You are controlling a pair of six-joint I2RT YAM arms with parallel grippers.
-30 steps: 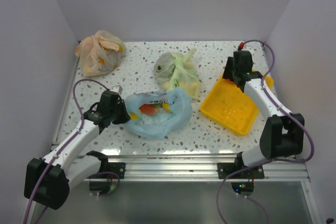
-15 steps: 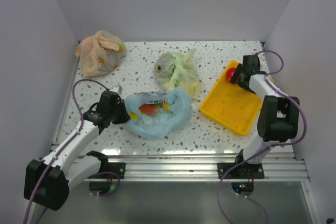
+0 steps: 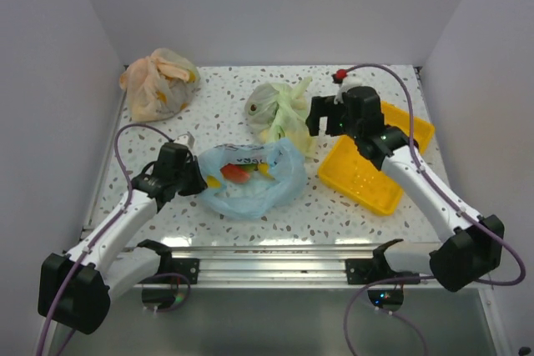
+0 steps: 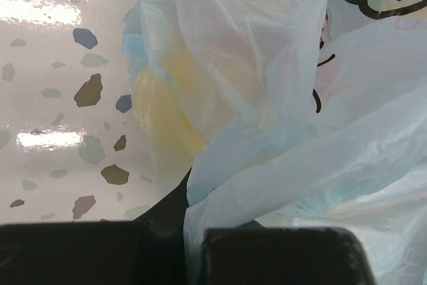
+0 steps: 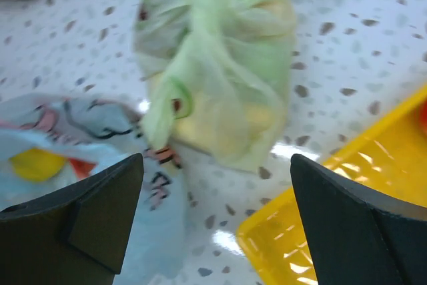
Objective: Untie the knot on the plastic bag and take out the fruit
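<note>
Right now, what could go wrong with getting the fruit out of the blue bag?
1. The open right end effector hangs beside the green bag, which sits right next to the blue bag; it might grab the wrong one.
2. The left end effector pinches thin plastic, which might tear or slip.
3. The fruit lies near the bag's open mouth and might roll out.

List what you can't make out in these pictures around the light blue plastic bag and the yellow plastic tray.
- Part of the yellow plastic tray: in the top view, the right arm covers it. The right wrist view cuts off a red sliver at its edge.
- Fruit in the thin light blue plastic bag: in the top view, only small yellow and red patches show.
- Left gripper: in the left wrist view, plastic buries its tips.
</note>
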